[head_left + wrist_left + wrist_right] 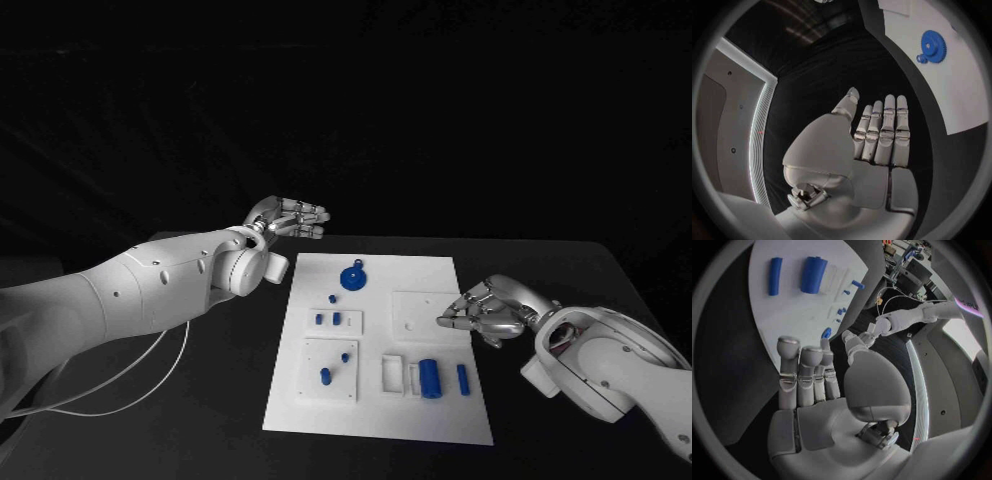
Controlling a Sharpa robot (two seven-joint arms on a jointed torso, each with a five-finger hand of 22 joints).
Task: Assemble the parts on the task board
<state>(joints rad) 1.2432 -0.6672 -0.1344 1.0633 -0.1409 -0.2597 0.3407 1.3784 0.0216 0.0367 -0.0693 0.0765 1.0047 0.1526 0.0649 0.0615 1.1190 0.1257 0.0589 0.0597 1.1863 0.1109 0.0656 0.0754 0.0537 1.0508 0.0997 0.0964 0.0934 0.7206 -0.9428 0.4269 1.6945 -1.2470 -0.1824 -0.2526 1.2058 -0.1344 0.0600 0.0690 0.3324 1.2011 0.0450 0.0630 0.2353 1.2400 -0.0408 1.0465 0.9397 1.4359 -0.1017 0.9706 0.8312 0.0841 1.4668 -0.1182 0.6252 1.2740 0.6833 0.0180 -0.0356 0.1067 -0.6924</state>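
The white task board (418,420) lies mid-table. On it are a blue gear (353,276) at the far end, small blue pegs (329,319) in a recessed block, another peg (326,375) nearer, and a blue cylinder (431,380) beside a blue rod (463,378). My left hand (289,217) hovers off the board's far left corner, fingers straight and holding nothing (873,135); the gear (932,46) lies beyond its fingertips. My right hand (486,308) sits at the board's right edge, fingers curled and holding nothing (811,375). The cylinder (813,274) and rod (775,276) lie ahead of it.
A black table (548,270) surrounds the board. A white cable (144,385) loops on the table under my left arm. The square recess (426,310) beside my right hand holds no part. My left arm (904,320) shows across the board in the right wrist view.
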